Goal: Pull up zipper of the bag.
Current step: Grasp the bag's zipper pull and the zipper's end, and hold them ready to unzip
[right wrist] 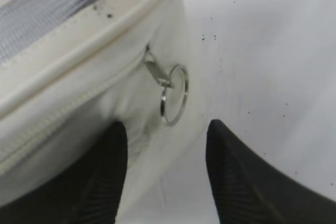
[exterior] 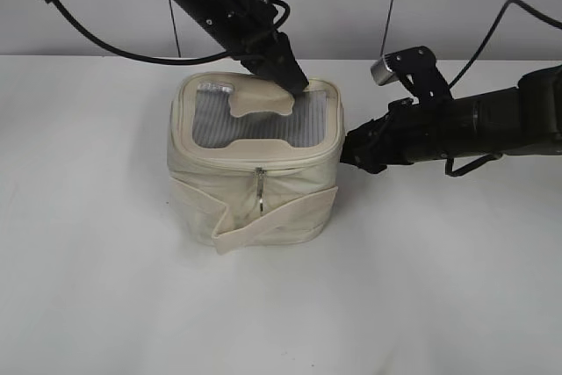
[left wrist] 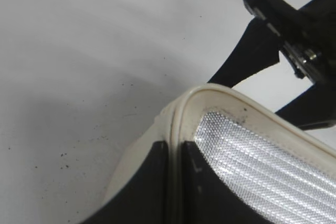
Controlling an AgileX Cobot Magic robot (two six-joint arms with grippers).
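Observation:
The cream bag (exterior: 246,169) stands on the white table, with a grey mesh window (exterior: 255,120) in its lid. My left gripper (exterior: 294,82) is shut on the lid's back right rim; in the left wrist view the two jaws (left wrist: 176,153) pinch the rim (left wrist: 220,94). My right gripper (exterior: 351,150) is at the bag's right side, open and empty (right wrist: 165,127). A silver zipper pull with a round ring (right wrist: 175,94) hangs on the zipper track (right wrist: 58,116) just ahead of its fingertips, not touching them. Another pull (exterior: 260,191) hangs at the front, above the wide strap (exterior: 281,221).
A cream tab handle (exterior: 259,99) lies on the lid by the left gripper. The right arm (left wrist: 294,40) shows beyond the bag's corner in the left wrist view. Bare white table (exterior: 105,287) surrounds the bag. A grey wall (exterior: 351,6) stands behind.

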